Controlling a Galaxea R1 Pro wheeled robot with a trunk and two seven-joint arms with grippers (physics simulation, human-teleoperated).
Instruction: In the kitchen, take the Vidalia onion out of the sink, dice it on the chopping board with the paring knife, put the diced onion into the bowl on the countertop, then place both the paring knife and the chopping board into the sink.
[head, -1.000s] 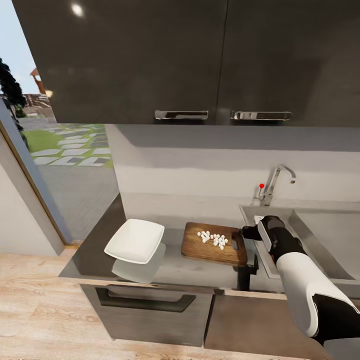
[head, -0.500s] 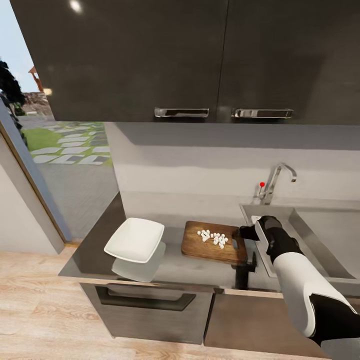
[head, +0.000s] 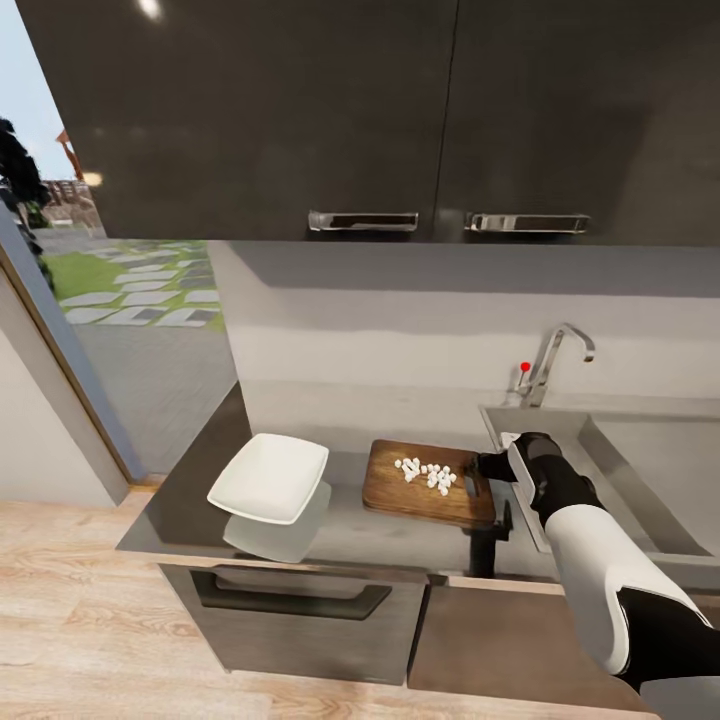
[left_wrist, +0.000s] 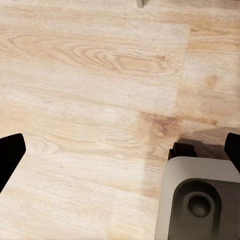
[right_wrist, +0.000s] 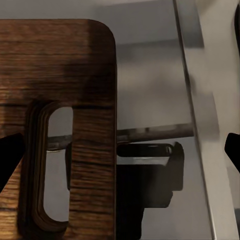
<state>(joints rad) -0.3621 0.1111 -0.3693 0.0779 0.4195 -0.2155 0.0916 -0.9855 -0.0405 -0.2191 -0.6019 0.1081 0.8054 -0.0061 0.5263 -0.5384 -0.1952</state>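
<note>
The right gripper (head: 490, 466) hangs at the handle-hole end of the chopping board (head: 425, 487), fingers spread wide with nothing between them; in the wrist picture its two dark fingertips (right_wrist: 10, 152) sit far apart, either side of that short end. The board lies directly ahead of this hand, its long axis running from the sink side towards the bowl (head: 270, 478), so the hand meets it end-on. On the board, near its middle, lies the diced onion (head: 427, 475), a scatter of small white cubes. The bowl stands well beyond the board's far end, apart from it, on the dark countertop (head: 185, 500).

The sink (head: 640, 480) is just beside the hand, on the other side from the board. I judge the right arm the nearer one. The left gripper (left_wrist: 120, 150) is open too, pointed down at bare wooden floor (left_wrist: 100, 75). I cannot make out the knife for certain.
</note>
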